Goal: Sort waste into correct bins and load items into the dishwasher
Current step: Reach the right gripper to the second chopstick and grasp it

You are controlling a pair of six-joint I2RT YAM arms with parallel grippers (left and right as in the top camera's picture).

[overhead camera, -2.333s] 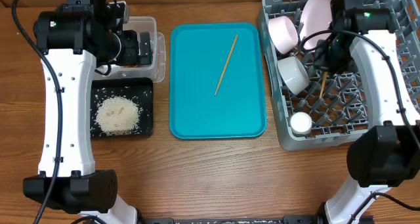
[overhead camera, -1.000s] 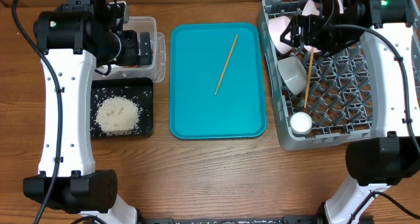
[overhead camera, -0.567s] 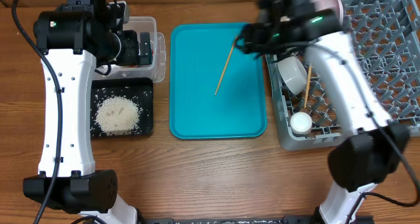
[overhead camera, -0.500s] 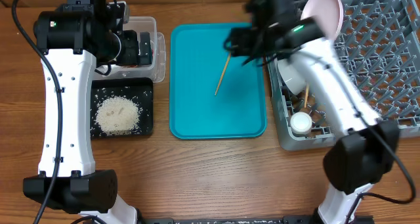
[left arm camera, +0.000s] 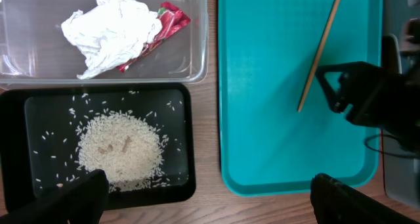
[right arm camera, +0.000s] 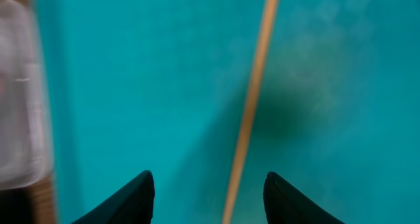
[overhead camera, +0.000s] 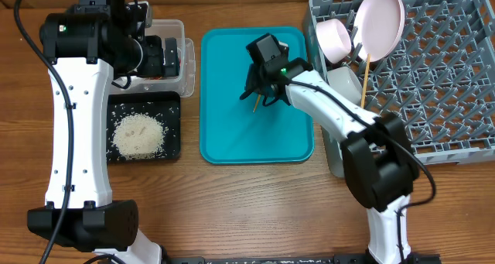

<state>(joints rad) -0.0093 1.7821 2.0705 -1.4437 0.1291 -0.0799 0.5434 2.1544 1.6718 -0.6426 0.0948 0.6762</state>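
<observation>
There are two chopsticks. The first chopstick (right arm camera: 252,106) lies flat on the teal tray (overhead camera: 232,136), directly under the right gripper (right arm camera: 209,191) and between its two fingers. The second chopstick (overhead camera: 363,80) leans in the grey rack (overhead camera: 433,86), well to the right of that gripper. In the rack I count also one plate (overhead camera: 379,20) standing on its edge and two bowls: the first bowl (overhead camera: 334,38) is just beside the plate and the second bowl (overhead camera: 344,77) is partly hidden by the right arm. The waste is three things, all close to the left gripper (left arm camera: 207,204). One napkin (left arm camera: 111,27) and one red wrapper (left arm camera: 164,25) touch each other inside the clear tub (left arm camera: 197,60). One heap of rice (left arm camera: 118,148) is in the black tray (left arm camera: 13,152), under one fingertip of that gripper. The right arm reaches from its base over the left side of the rack to the teal tray, and its gripper points down. Its fingers are partly apart, with free space on both sides of the first chopstick, so it grips nothing. The left arm stands up along the left side and bends forward, so its wrist hangs over the clear tub. Its fingers are spread wide and empty.
</observation>
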